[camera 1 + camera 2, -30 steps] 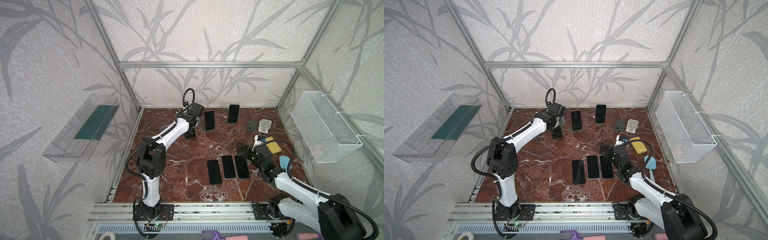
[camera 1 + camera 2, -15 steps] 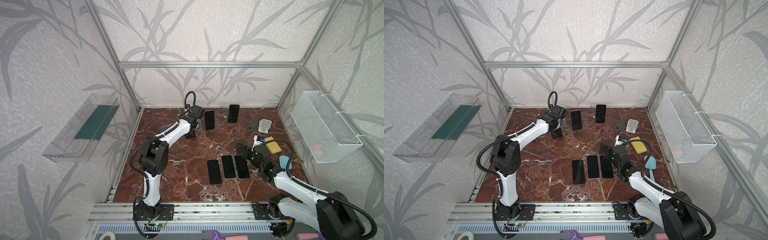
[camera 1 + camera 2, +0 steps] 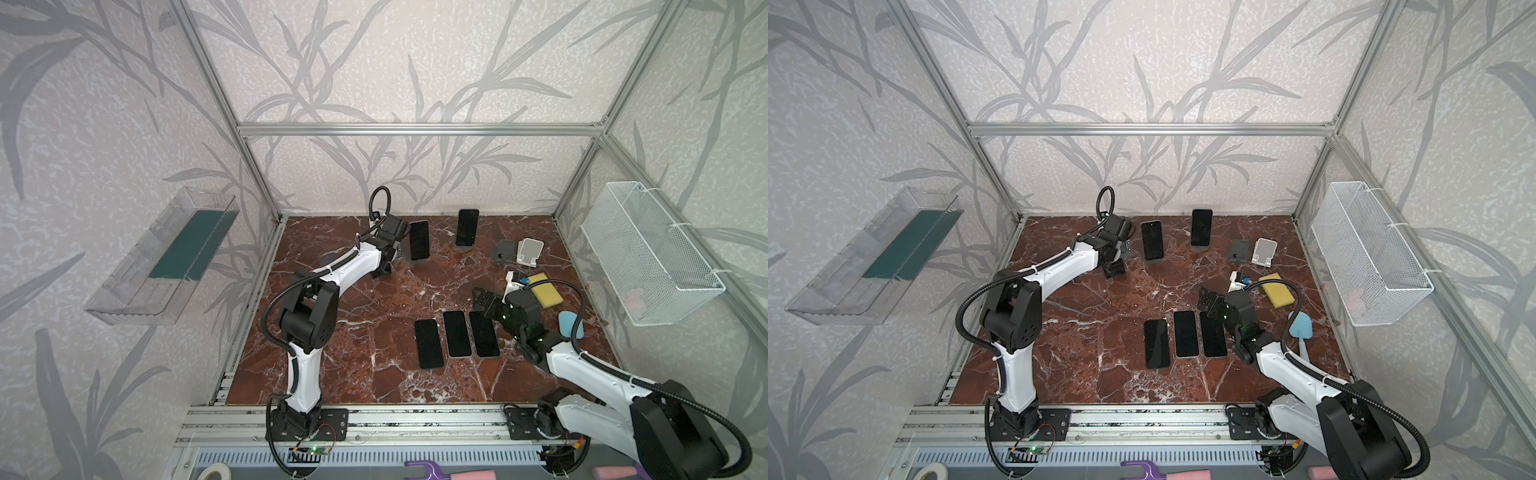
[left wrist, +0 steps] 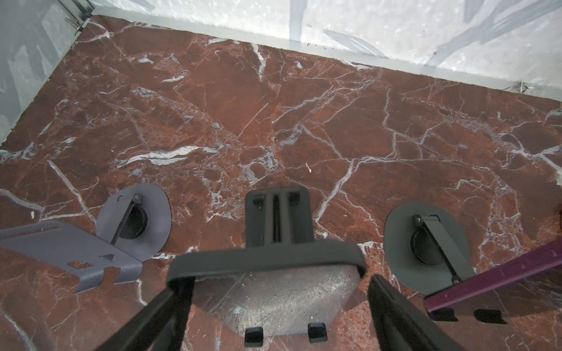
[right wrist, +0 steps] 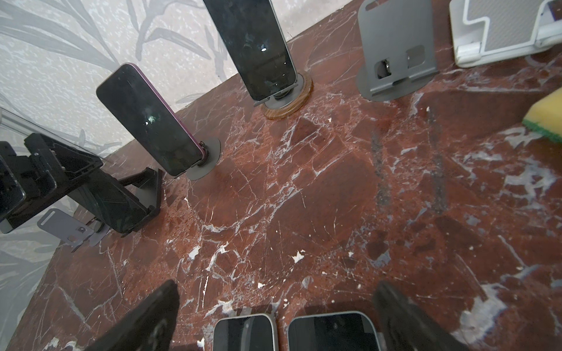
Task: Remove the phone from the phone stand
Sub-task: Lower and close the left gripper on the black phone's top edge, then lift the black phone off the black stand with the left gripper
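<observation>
A dark phone [image 4: 273, 291] leans on a black folding phone stand [image 4: 278, 218] at the back left of the marble table [image 3: 374, 299]. My left gripper [image 4: 276, 282] straddles the phone's top end. One finger [image 4: 170, 304] sits against one side edge. The opposite finger [image 4: 392, 307] is a sliver away from the other side edge. In both top views the left gripper [image 3: 392, 243] [image 3: 1119, 245] hides this phone. The right wrist view shows the phone [image 5: 118, 206] in the stand [image 5: 149, 194]. My right gripper [image 3: 484, 301] [image 5: 276, 291] is open and empty.
A purple-edged phone [image 3: 419, 245] and another phone [image 3: 466, 227] lean on round-based stands nearby. Three phones [image 3: 457, 333] lie flat under the right gripper. An empty grey stand [image 3: 504, 251], a white stand [image 3: 530, 251] and a yellow sponge [image 3: 547, 295] are at the right. A low grey stand [image 4: 60, 249] sits beside the black one.
My left gripper has edged a little to the right and lower over the black stand. The right arm has stayed put.
</observation>
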{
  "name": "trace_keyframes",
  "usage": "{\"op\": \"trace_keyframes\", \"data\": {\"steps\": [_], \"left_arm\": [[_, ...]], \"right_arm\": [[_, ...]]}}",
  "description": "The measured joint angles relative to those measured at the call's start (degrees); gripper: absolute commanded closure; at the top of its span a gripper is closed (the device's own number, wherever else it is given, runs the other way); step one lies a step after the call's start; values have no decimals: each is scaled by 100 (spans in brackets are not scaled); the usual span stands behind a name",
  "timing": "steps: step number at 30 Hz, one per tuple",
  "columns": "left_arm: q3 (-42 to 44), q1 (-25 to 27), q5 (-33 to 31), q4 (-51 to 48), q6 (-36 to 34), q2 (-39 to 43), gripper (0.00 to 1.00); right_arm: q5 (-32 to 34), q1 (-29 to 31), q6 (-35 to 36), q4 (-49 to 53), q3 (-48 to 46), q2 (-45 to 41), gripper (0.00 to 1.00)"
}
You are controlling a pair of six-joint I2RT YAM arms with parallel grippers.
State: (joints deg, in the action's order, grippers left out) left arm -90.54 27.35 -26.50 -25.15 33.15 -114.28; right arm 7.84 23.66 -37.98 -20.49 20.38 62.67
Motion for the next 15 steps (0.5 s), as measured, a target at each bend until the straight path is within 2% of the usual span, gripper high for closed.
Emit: {"op": "trace_keyframes", "data": {"steps": [15], "left_arm": [[184, 0, -197, 168, 26, -63, 20]], "right_arm": [[-7, 39, 2, 0, 2, 70, 1]]}}
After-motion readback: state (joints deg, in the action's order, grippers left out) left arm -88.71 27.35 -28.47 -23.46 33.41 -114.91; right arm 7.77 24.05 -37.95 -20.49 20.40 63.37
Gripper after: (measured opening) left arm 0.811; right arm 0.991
